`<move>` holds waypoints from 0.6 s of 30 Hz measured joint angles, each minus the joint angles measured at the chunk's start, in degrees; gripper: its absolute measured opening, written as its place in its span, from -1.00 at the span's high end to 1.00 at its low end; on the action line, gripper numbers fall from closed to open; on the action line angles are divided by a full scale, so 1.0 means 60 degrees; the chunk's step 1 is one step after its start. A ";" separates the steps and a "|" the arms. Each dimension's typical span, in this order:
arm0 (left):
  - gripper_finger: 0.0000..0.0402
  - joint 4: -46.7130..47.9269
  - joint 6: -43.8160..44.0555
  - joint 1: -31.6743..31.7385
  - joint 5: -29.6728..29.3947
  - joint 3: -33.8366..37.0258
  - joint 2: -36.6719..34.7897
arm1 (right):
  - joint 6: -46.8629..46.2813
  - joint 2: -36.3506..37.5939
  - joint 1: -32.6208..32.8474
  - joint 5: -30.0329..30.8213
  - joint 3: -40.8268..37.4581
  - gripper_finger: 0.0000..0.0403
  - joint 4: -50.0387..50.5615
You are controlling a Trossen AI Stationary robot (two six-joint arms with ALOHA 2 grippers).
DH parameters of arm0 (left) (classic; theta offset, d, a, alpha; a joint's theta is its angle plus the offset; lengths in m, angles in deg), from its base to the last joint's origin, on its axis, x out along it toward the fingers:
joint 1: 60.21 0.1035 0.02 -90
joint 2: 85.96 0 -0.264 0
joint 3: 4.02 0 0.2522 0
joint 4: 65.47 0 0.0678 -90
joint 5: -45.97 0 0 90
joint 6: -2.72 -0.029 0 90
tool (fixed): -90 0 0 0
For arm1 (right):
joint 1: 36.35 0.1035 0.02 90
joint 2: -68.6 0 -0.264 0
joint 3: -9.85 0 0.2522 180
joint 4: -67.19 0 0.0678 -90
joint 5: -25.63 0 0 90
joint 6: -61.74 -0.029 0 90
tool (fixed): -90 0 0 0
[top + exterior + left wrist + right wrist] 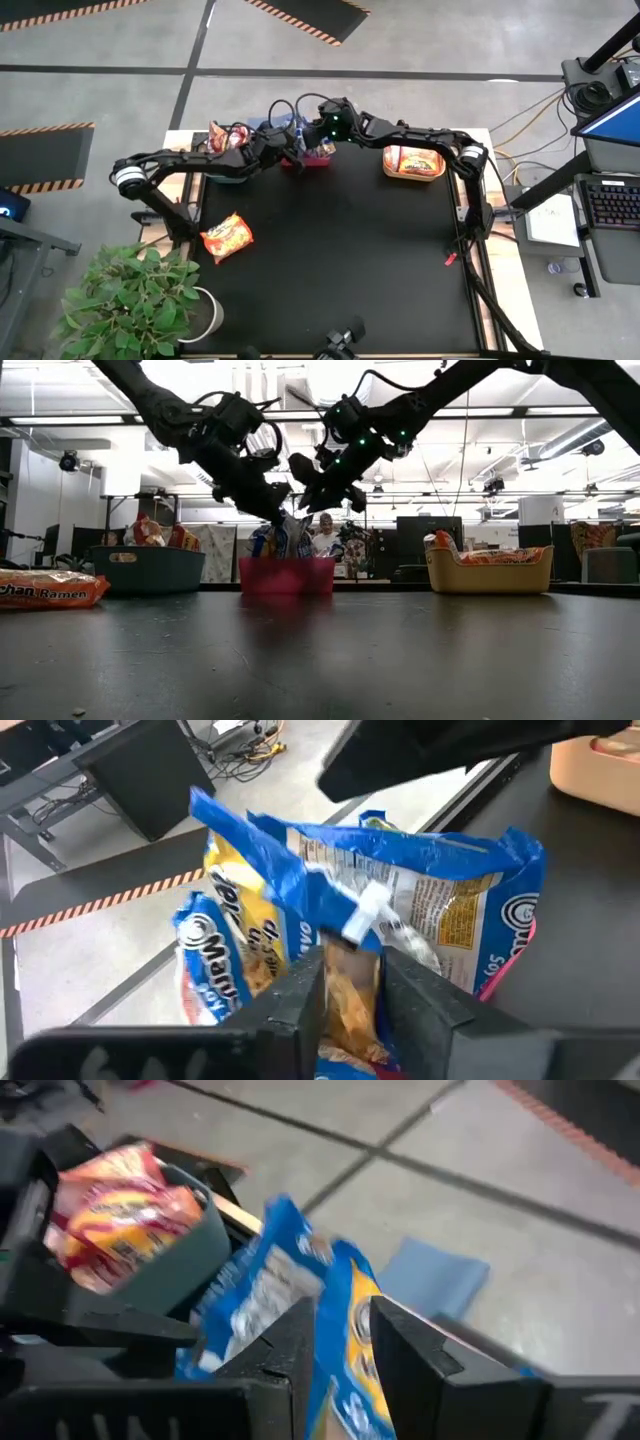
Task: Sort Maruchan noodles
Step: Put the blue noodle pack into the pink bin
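Observation:
A red bin (287, 576) stands at the table's far middle and holds blue-and-yellow Maruchan noodles packets (400, 890), which stick up above its rim. My left gripper (350, 970) hangs over the bin from its left, fingers apart, with a packet's end between them. My right gripper (345, 1320) comes in from the right, also open, astride a blue-and-yellow packet (270, 1290). One orange packet (227, 237) lies flat on the mat at the near left. My left gripper has a packet's crinkled end (350, 1010) between its parted fingers, which slant down from the left. I cannot tell whether they touch it. My right gripper's fingers stand either side of a blue-and-yellow packet's edge (345, 1355), and touch cannot be told there either.
A dark grey bin (225, 165) with orange packets stands left of the red bin. A yellow bin (413, 162) with packets stands to its right. A potted plant (130, 300) is at the near left corner. The middle and near mat is bare.

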 joint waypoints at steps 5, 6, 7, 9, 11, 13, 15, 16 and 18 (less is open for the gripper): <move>0.41 0.0657 -0.0122 -0.0011 0.0003 0.0000 -0.0694 | 0.0671 -0.0018 -0.0011 -0.0752 0.0007 0.59 -0.1017; 0.38 0.0854 -0.0125 -0.0011 0.0004 0.0000 -0.0876 | 0.0876 -0.0086 -0.0015 -0.0864 0.0011 0.62 -0.1274; 0.35 0.1043 -0.0129 -0.0011 0.0002 0.0000 -0.1073 | 0.1094 -0.0146 -0.0015 -0.1118 0.0014 0.66 -0.1500; 0.31 0.1244 -0.0125 -0.0040 0.0003 0.0000 -0.1432 | 0.1443 -0.0380 -0.0015 -0.1749 0.0015 0.73 -0.2000; 0.29 0.1519 -0.0096 -0.0083 0.0006 0.0000 -0.1804 | 0.1641 -0.0650 0.0023 -0.2218 0.0015 0.81 -0.2468; 0.29 0.1605 -0.0090 -0.0165 0.0044 0.0000 -0.2102 | 0.1734 -0.0886 0.0070 -0.2286 0.0015 0.88 -0.2637; 0.29 0.1742 -0.0087 -0.0279 0.0095 0.0023 -0.2311 | 0.1792 -0.1154 0.0091 -0.2296 0.0015 0.94 -0.2665; 0.29 0.1732 -0.0090 -0.0350 0.0106 0.0055 -0.2409 | 0.1780 -0.1269 0.0092 -0.2280 0.0015 0.95 -0.2596; 0.29 0.1742 -0.0104 -0.0474 0.0105 0.0073 -0.2519 | 0.1672 -0.1512 0.0065 -0.2059 0.0015 0.95 -0.2612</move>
